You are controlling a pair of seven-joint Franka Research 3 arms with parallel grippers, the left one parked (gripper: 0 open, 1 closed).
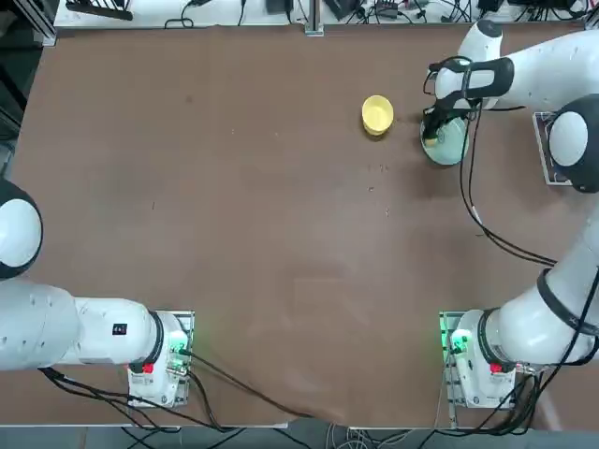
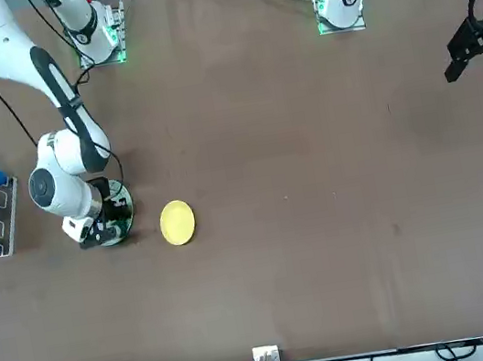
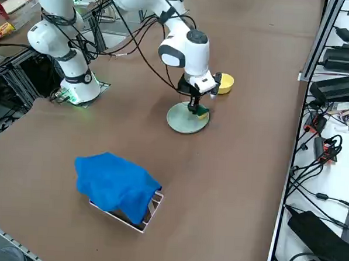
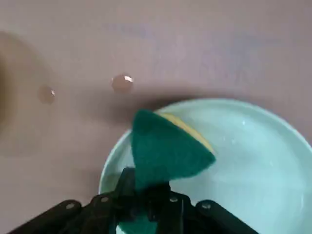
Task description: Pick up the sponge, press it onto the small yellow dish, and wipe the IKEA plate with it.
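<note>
1. my claw (image 4: pixel 146 204) is pinching the sponge (image 4: pixel 168 151), dark green scouring face out, yellow foam behind, over the ikea plate (image 4: pixel 253 165).
2. that plate is smooth, pale mint, with a raised rim, near the small yellow dish (image 1: pixel 377 114) on the brown worktop (image 1: pixel 234 206).
3. to wipe well, i'd press flat, sweep in circles and stay inside the rim.

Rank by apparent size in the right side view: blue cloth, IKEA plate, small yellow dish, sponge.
1. blue cloth, though it lies nearest the camera, which inflates it
2. IKEA plate
3. small yellow dish, partly hidden behind the arm
4. sponge, clamped in the right gripper over the plate's rim
</note>
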